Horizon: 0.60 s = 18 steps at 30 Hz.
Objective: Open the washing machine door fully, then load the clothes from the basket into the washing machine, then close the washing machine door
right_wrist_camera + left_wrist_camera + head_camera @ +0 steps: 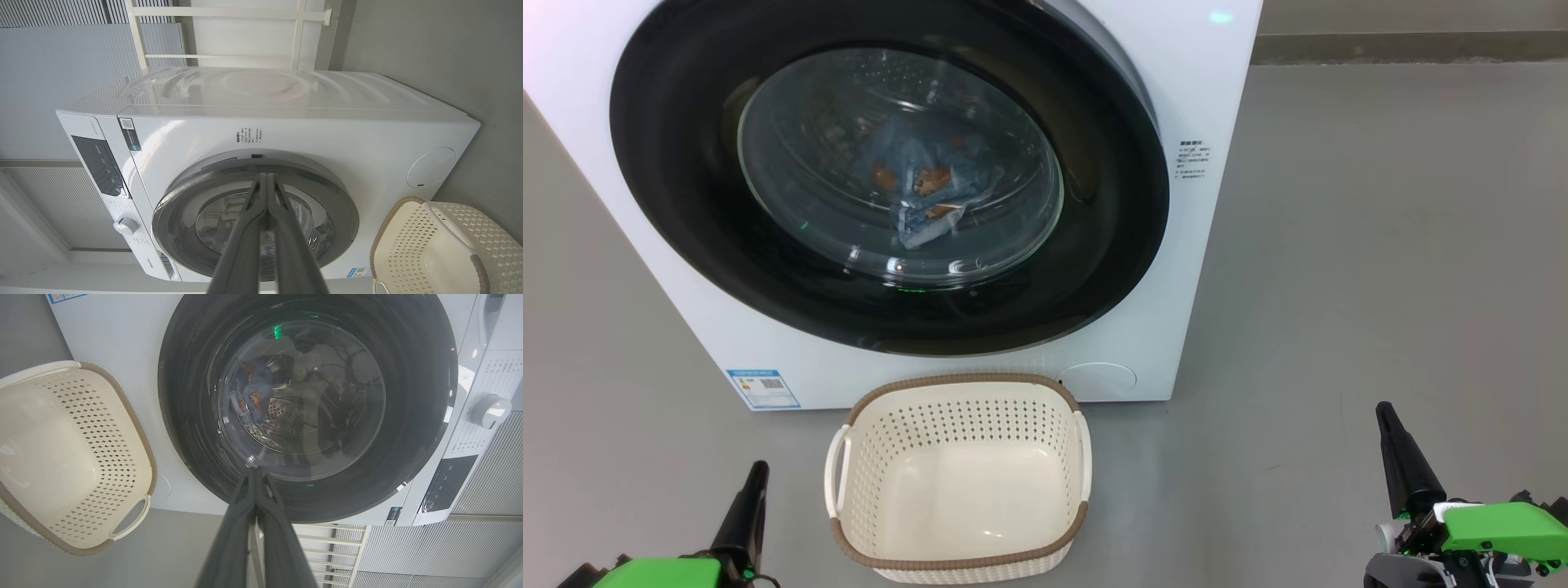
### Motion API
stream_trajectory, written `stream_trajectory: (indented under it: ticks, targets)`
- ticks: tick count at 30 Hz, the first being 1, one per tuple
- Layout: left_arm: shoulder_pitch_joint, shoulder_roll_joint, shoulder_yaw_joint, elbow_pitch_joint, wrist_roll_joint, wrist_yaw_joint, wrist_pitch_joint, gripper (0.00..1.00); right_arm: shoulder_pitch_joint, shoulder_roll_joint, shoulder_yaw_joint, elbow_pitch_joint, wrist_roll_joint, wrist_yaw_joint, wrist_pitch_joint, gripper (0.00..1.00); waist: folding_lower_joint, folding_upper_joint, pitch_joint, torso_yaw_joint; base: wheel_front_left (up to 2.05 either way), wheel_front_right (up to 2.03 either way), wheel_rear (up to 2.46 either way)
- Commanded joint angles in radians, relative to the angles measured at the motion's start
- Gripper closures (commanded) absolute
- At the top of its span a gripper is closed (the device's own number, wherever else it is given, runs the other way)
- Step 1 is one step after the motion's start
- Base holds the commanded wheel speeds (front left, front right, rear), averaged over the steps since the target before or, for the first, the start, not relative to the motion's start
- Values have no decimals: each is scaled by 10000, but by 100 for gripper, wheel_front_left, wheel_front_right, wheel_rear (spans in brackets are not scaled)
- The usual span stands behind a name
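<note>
The washing machine [1209, 98] fills the upper head view, its round black-ringed door [1094, 245] flat against the front. Through the glass, blue clothes with orange prints [927, 192] lie in the drum; the left wrist view shows the clothes [251, 398] too. The cream basket [960, 478] stands on the floor before the machine, with nothing in it. My left gripper [752, 482] is low at the left, shut and holding nothing. My right gripper [1388, 420] is low at the right, shut and holding nothing. The fingers [255, 486] meet at their tips, and so do the right fingers [265, 183].
Grey floor [1380, 245] spreads to the right of the machine. A blue label sticker [764, 388] sits at the machine's lower left corner. The control panel with a knob [490, 410] and a white rack [229, 36] behind the machine appear in the wrist views.
</note>
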Motion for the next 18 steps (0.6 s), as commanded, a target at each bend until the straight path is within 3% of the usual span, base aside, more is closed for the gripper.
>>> stream_trajectory:
  ticks: [1,18]
  targets:
    - [-415,130,353,-291,-77,-31,68,100,-107,-14,203,-305,-18,16,66,100,0,0,0,0,0,0,0]
    - [-415,129,354,-292,-76,-31,68,100,-108,-7,193,-304,-27,16,74,100,0,0,0,0,0,0,0]
